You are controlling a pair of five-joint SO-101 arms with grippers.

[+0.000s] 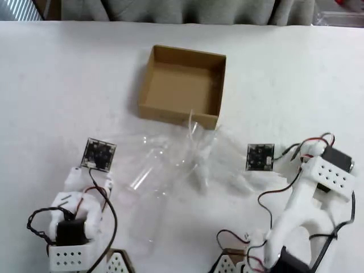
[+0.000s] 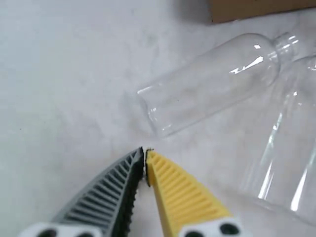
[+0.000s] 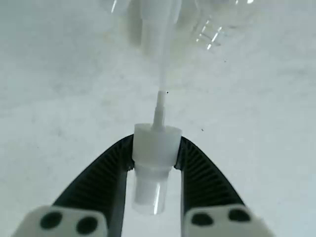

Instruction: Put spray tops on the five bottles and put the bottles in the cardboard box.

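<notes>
The open cardboard box (image 1: 182, 85) stands at the back middle of the table; its wall (image 2: 256, 9) also shows in the left wrist view. Several clear bottles (image 1: 165, 170) lie on their sides in front of it. One bottle (image 2: 212, 81) lies just beyond my left gripper (image 2: 144, 159), whose grey and yellow fingers are shut with nothing between them. A second bottle (image 2: 286, 148) lies beside the first. My right gripper (image 3: 154, 163) is shut on a white spray top (image 3: 154, 153), low over the table, its thin tube pointing toward the bottles (image 3: 212, 24).
The left arm (image 1: 71, 227) sits at the front left and the right arm (image 1: 307, 199) at the front right. Another white spray top (image 1: 200, 173) lies among the bottles. Bare white table spreads to the left and right of the box.
</notes>
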